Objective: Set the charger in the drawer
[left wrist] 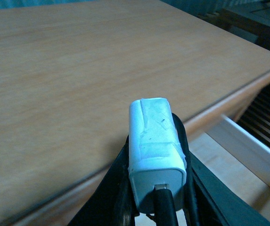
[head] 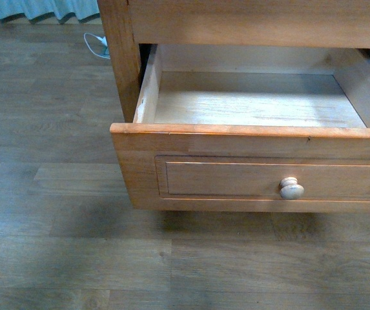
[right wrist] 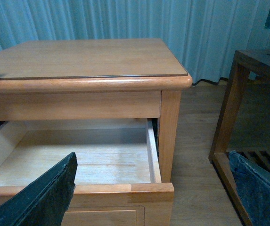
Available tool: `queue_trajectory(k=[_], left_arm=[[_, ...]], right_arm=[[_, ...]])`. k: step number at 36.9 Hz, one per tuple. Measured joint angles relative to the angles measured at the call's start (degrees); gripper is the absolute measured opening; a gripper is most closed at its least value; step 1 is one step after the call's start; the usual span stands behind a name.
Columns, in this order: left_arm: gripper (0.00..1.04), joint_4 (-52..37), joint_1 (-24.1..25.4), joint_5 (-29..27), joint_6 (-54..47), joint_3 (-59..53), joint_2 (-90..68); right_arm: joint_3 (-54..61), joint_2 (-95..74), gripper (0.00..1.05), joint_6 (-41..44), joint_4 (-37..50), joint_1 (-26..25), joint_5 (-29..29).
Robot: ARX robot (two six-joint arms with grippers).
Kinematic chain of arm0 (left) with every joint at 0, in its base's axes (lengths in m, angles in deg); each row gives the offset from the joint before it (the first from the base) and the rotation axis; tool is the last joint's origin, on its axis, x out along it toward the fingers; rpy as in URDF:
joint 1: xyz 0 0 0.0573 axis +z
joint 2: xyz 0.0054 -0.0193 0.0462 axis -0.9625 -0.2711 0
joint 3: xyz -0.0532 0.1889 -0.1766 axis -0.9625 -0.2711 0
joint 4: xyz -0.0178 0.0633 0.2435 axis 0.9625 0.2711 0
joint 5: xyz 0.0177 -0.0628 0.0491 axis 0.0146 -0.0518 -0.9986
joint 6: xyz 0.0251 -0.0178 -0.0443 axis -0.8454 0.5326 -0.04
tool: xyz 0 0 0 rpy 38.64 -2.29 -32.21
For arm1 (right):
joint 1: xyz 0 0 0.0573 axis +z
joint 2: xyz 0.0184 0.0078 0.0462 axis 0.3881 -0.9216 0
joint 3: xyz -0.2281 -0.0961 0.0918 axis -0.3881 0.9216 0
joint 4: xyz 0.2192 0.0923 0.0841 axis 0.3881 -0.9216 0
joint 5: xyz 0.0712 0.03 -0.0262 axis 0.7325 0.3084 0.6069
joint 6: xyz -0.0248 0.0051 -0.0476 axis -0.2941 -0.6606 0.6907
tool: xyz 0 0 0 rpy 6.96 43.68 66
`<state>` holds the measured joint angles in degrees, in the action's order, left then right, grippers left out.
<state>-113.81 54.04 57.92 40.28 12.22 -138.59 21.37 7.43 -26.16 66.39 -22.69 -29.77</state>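
Note:
The drawer [head: 249, 132] stands pulled out of the honey-brown cabinet, its pale bare-wood inside [head: 256, 100] empty and its round knob [head: 291, 188] on the panel front. In the left wrist view the charger [left wrist: 154, 150], a white plug block with a black cable leaving its near end, sits between my left gripper's [left wrist: 156, 188] black fingers, which are shut on it. It hangs above the cabinet's top [left wrist: 78, 84], near the edge over the open drawer [left wrist: 248, 150]. My right gripper [right wrist: 153, 188] is open in front of the drawer [right wrist: 125, 188], nothing between its fingers. Neither arm shows in the front view.
A white cord with a pale plug [head: 97, 44] lies on the wooden floor at the back left, beside the cabinet's leg [head: 120, 58]. A darker wooden frame with slats [right wrist: 241, 117] stands to the cabinet's right. Teal curtains [right wrist: 125, 19] hang behind.

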Motion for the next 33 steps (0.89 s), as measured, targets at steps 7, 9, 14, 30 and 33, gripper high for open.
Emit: queue_trajectory(k=[7, 9, 14, 30, 33], left_arm=[[0.25, 0.3, -2.9, 4.3, -1.2, -5.0, 4.7], [0.25, 0.7, -3.3, 4.5, -1.6, -5.0, 4.7], [0.25, 1.8, -3.8, 4.3, -2.4, -5.0, 3.3], [0.63, 1.7, -4.4, -1.5, -4.6, -6.4, 3.7], [0.79, -0.5, -4.2, -5.9, -4.5, -6.8, 6.5]], right_arm=[[0.0, 0.0, 0.96, 0.0, 0.0, 0.0, 0.0], [0.0, 0.0, 0.96, 0.0, 0.0, 0.0, 0.0], [0.0, 0.0, 0.96, 0.0, 0.0, 0.0, 0.0], [0.0, 0.0, 0.96, 0.0, 0.0, 0.0, 0.0], [0.0, 0.0, 0.96, 0.0, 0.0, 0.0, 0.0]])
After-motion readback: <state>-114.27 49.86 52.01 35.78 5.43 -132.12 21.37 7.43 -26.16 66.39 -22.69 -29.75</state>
